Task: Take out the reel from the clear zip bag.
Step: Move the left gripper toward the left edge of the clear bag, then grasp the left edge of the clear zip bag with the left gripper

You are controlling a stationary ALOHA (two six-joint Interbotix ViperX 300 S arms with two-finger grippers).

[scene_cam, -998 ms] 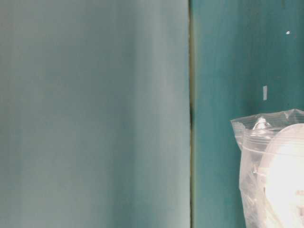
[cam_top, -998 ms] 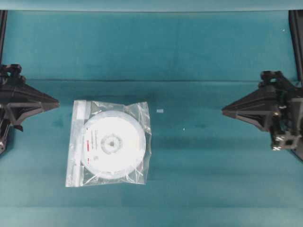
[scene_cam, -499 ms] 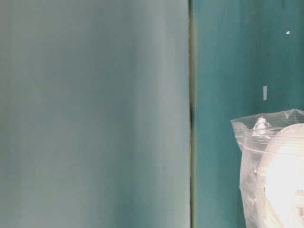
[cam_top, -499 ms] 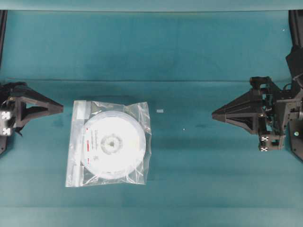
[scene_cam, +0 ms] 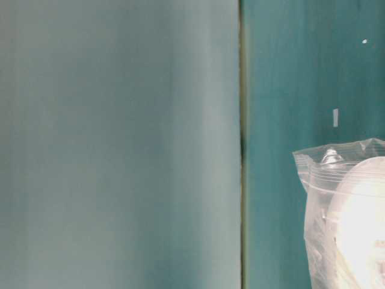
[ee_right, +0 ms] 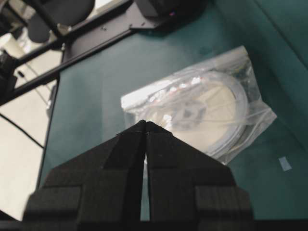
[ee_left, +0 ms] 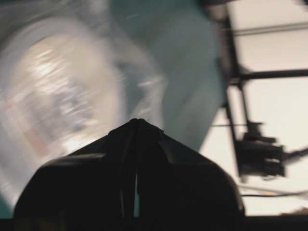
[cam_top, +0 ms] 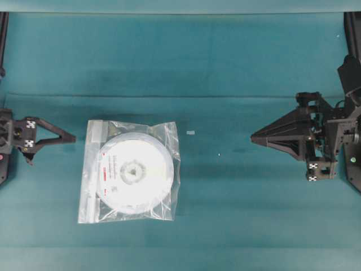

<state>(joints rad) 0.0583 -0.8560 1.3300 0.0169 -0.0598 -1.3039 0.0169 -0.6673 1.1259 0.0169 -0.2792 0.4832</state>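
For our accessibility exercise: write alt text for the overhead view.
A white reel lies sealed inside a clear zip bag on a teal table, left of centre. The shut left gripper and right gripper point inward, touching nothing.

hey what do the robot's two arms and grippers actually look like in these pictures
Both are matte black. Each gripper, the left gripper and the right gripper, has two flat wedge-shaped fingers that taper to a point. Small black-and-white square markers sit on each wrist, seen in the overhead view. The right arm looks blocky, with thin cables near its body. Only the left gripper's tip and wrist show in that view.
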